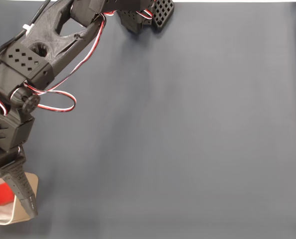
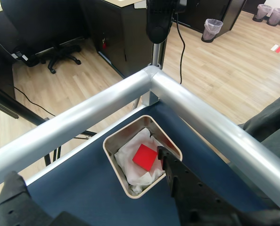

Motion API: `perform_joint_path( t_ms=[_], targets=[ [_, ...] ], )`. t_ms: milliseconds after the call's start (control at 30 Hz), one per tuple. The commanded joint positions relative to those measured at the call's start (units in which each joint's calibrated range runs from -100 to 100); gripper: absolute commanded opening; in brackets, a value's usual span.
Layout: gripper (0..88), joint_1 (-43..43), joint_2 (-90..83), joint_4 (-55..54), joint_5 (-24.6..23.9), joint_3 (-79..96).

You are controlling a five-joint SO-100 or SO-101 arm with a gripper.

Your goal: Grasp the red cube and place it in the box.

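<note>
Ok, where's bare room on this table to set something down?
The dark blue table is bare from the arm rightward to its far edge. It's crowded at the fixed view's lower-left corner, where the gripper hangs over the box holding the red cube.

The fixed view looks straight down on the desk (image 1: 188, 139) from high above, with the box (image 1: 32, 183) at its lower left corner. The wrist view rides close behind the gripper (image 2: 90, 181), tilted down over the box (image 2: 112, 153) toward the desk's railed corner. Both share the box.
</note>
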Motion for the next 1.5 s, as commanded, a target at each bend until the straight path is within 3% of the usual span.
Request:
perform_joint_path(
  t_ms=[0, 900, 967, 1100, 1167, 1200, 1467],
  targets=[
    [58.8, 0.28, -2.90, -0.34, -0.39, -3.41],
    [57.3, 0.64, -2.90, -1.24, -1.17, -2.68],
    [52.6, 0.64, -3.24, -1.24, -1.22, -2.13],
    [14.2, 0.35, -5.58, -4.76, -1.17, 2.24],
    [3.3, -0.36, -8.79, -6.98, -1.03, 6.90],
    [0.0, -0.92, -10.95, -8.45, -1.17, 10.18],
    [0.0, -11.08, -37.21, -13.62, -2.59, 42.85]
  ],
)
